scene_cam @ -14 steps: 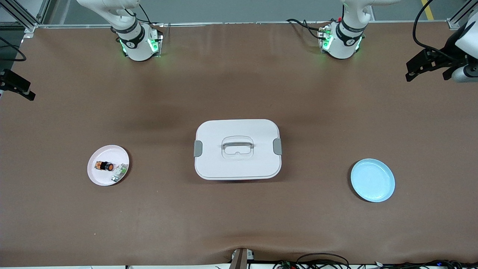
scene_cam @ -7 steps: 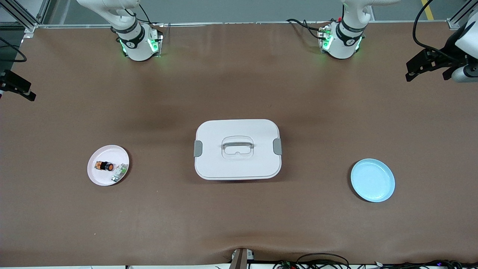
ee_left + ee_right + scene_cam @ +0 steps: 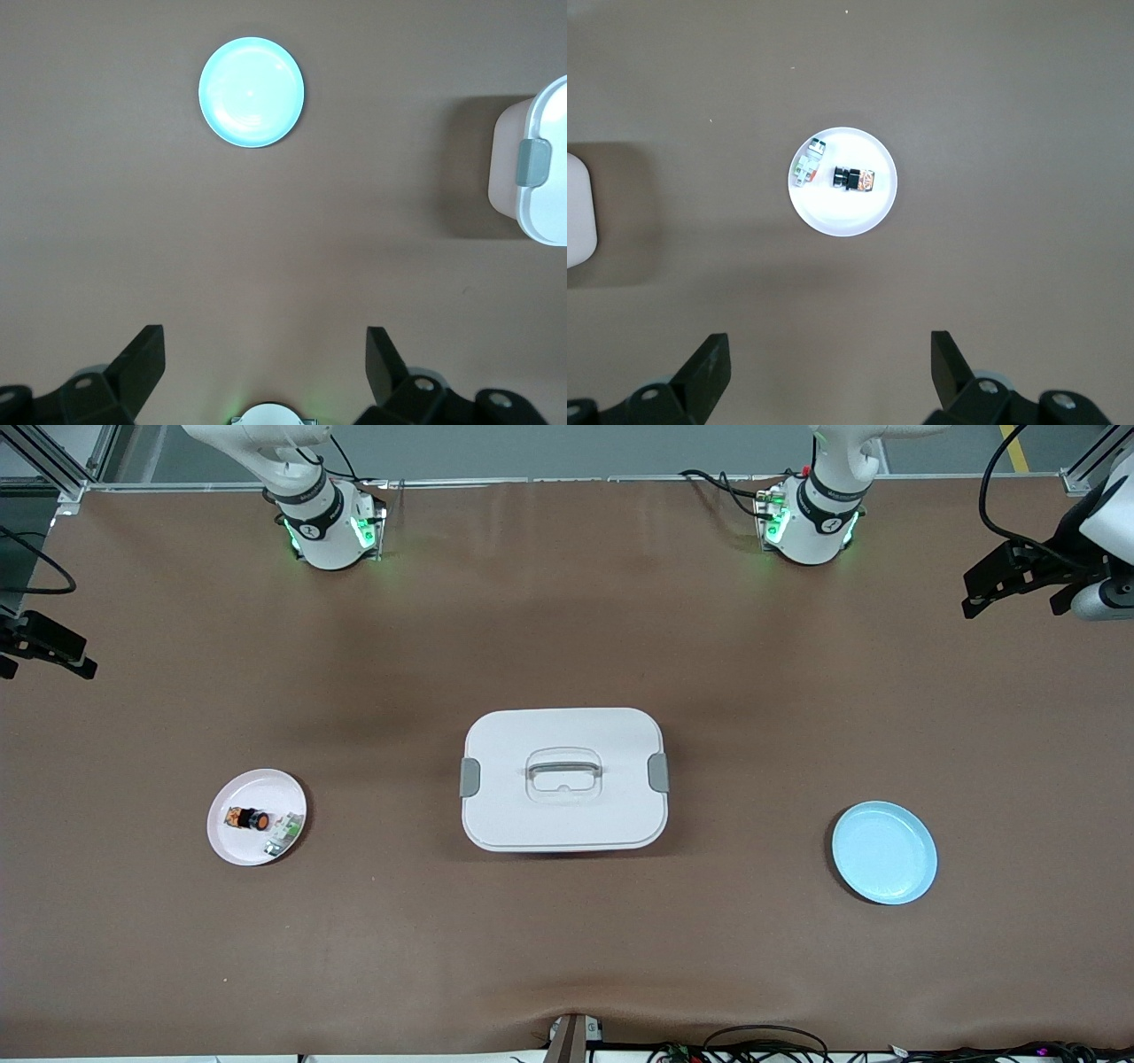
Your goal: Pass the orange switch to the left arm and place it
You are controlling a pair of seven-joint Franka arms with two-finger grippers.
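Observation:
The orange switch [image 3: 248, 817] lies on its side on a pink plate [image 3: 232, 846] toward the right arm's end of the table; it also shows in the right wrist view [image 3: 855, 180]. The white box [image 3: 563, 779] stands in the table's middle, lid on. My right gripper [image 3: 49, 651] is open and empty, high over the table's edge at its own end; its fingertips [image 3: 709, 359] frame bare table. My left gripper [image 3: 1019, 593] is open and empty, high over the table's edge at its own end, with its fingertips [image 3: 146, 354] spread wide.
A small green-and-white part [image 3: 283, 834] lies beside the switch on the pink plate. An empty light blue plate [image 3: 884, 852] sits toward the left arm's end, also in the left wrist view [image 3: 252, 92]. The box's latch [image 3: 532, 165] shows at that view's edge.
My right gripper has shifted a little at its end of the table. The left arm, the switch and the box have not moved.

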